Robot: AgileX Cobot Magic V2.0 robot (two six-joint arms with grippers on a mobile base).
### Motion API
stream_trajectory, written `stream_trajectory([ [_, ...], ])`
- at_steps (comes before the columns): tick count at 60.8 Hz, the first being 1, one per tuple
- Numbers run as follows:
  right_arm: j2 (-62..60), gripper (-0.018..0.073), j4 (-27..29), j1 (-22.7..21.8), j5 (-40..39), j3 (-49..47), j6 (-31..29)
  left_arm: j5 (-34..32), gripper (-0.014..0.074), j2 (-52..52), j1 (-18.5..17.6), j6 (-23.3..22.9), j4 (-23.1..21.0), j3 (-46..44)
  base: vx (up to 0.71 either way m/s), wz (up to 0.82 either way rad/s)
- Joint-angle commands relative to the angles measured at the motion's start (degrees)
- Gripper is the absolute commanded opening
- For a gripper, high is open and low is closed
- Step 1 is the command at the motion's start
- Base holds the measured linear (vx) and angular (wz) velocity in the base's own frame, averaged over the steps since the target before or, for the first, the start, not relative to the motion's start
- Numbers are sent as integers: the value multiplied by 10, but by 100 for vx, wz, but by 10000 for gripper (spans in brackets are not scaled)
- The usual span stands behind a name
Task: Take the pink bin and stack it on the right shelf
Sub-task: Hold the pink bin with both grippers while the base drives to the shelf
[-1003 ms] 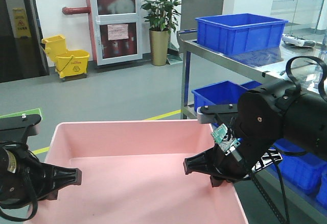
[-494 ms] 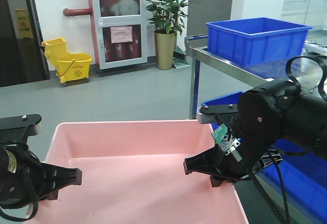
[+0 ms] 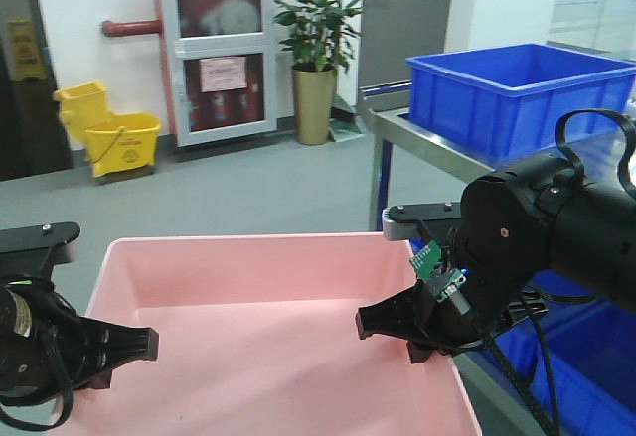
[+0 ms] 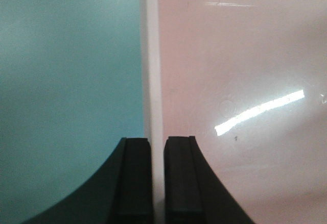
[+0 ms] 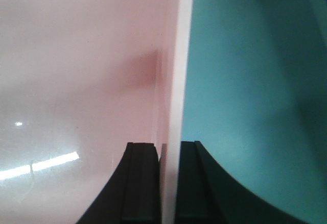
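Floor [image 3: 248,188]: grey, and it fills the far middle of the front view up to the white far wall.
Right shelf [image 3: 382,178]: a stainless-steel rack on the right of the scene, with its upright leg and top edge showing. It stands just right of the bin's far right corner.
Pink bin [image 3: 248,275]: wide and shallow, near and centre in the front view. It is held between the two arms, left of the shelf and not on it.
Upper blue crate [image 3: 517,98]: it sits on the shelf's top level.
Lower blue crate [image 3: 586,357]: it sits on a lower level, partly hidden behind the right arm.
Right arm [image 3: 537,232]: bulky and black, between the bin and the shelf, reaching down to the bin's right wall.
Left arm [image 3: 30,342]: black, at the near left, reaching to the bin's left wall.
Left end effector [image 4: 157,145]: clamped on the bin's left wall. One finger [image 4: 135,183] is outside and the other is inside, with the pale rim running between them.
Right end effector [image 5: 169,147]: clamped on the bin's right wall in the same way, one finger [image 5: 140,183] inside the bin and the other outside.
Glazed door [image 3: 214,49]: on the far wall, white-framed, with a paper notice on it.
Potted plant [image 3: 318,24]: far, right of that door, in a gold pot.
Yellow mop bucket [image 3: 104,138]: far left, on the floor.
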Motion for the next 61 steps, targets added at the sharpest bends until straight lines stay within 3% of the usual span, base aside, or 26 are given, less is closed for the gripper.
stream_trajectory([
  [1, -28, 85, -39, -5, -16, -15, -6, -31, 172, -20, -1, -6, 17, -16, 43, -31],
  [61, -28, 85, -39, -5, -17, -15, -6, -31, 172, -20, -1, -6, 17, -16, 34, -52],
])
